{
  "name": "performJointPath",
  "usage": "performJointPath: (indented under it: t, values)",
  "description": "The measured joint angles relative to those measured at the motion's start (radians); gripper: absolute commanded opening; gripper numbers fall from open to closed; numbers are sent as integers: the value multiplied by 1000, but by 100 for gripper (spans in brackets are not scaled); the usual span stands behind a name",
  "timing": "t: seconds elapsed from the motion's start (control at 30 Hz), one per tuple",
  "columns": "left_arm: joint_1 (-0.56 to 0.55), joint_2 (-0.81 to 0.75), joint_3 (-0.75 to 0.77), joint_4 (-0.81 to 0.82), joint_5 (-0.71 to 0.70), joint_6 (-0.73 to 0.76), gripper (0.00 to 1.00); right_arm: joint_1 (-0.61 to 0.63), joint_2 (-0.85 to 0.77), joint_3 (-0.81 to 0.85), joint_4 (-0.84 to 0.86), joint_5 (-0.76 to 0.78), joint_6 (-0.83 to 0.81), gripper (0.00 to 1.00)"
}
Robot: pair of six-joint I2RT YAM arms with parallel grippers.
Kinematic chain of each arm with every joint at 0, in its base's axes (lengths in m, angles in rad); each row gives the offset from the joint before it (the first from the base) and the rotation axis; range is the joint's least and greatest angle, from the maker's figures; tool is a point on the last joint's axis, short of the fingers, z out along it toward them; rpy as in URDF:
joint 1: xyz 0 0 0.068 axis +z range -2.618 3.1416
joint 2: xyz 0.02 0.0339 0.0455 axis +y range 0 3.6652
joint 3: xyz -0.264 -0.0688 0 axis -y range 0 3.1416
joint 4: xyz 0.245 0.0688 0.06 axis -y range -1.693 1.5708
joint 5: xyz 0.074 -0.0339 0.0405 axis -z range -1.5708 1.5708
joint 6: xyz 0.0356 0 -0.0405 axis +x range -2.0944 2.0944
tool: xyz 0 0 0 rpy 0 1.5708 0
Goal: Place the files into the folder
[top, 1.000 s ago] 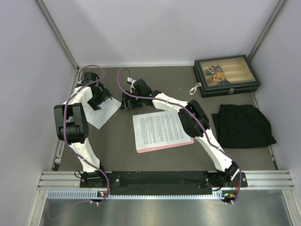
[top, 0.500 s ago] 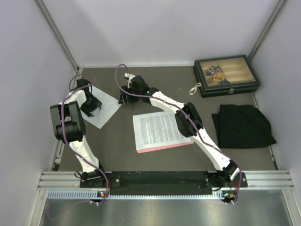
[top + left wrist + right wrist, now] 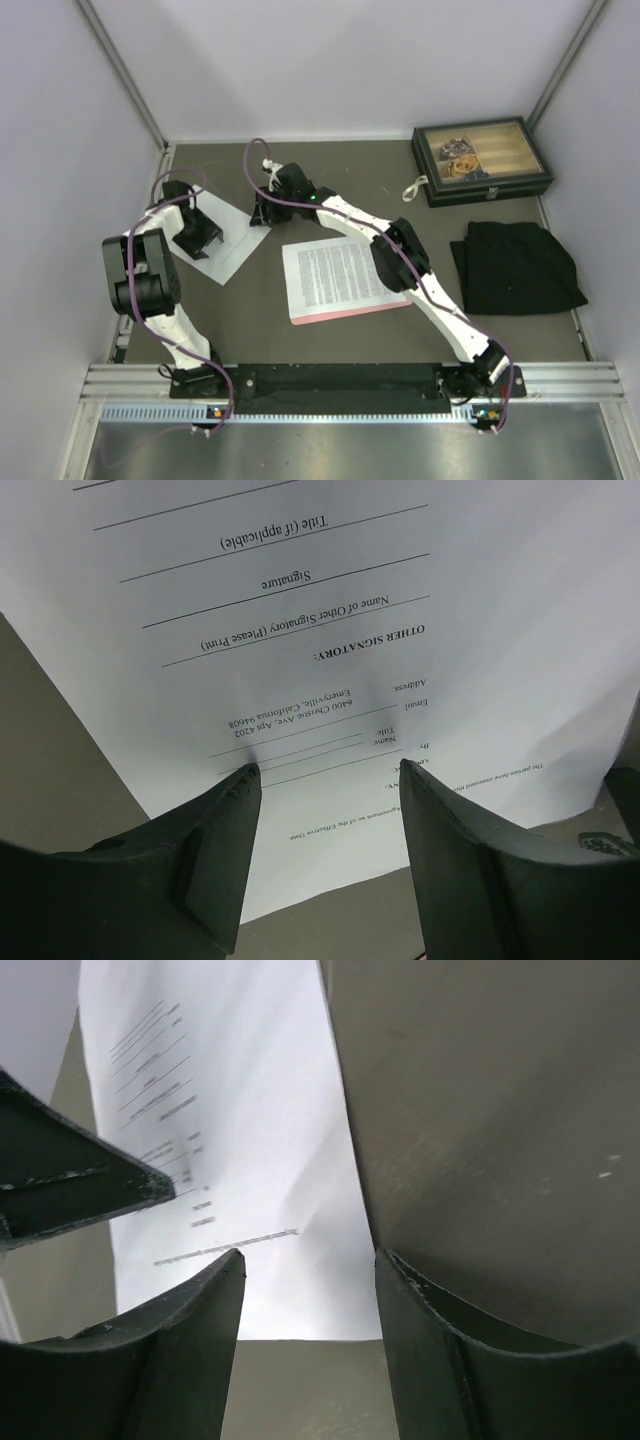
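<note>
Status: 1 of 2 files is in place. The dense-print sheet (image 3: 340, 272) lies on the pink folder (image 3: 350, 309) at mid worktop (image 3: 330, 180), with a pink strip showing along its near edge. The other file, the sparse-print sheet (image 3: 235, 248), is a signature form. It lies at far left, well apart from the folder.

Left gripper (image 3: 327, 772): jaws apart, both tips down on the sparse-print sheet near its edge, with bare paper between them. I see nothing pinched.

Right gripper (image 3: 310, 1260): at the same sheet's far right corner. Its jaws are open with the paper's edge lying in the gap between them, and there is no grip yet.

Handling (my judgement): a single sheet is nearly weightless, limp and slick on this worktop. It will slide rather than lift, and it will crease if squeezed mid-page. The best hold is an edge or corner standing clear of the surface. The right wrist view suggests the paper bows up there, but I cannot be sure. I would pin with the left, pinch the corner with the right, then drag low toward the folder.
</note>
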Motion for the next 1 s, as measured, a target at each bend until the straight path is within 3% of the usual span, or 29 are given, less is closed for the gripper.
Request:
performJointPath:
  t: [0.3,0.4,0.7,1.0]
  values:
    - [-10,-11,-26,17,53,-5,63,10,-24,-89,74,-135,115,57]
    - [-10,-16,-34,25,63,-4,63,9,-27,-127,136,-197,193,66]
    - [-10,-28,-57,50,76,-5,63,-3,-66,-377,540,-290,599,79]
    - [-10,-40,-74,68,79,-4,63,-4,-109,-549,805,-229,887,77]
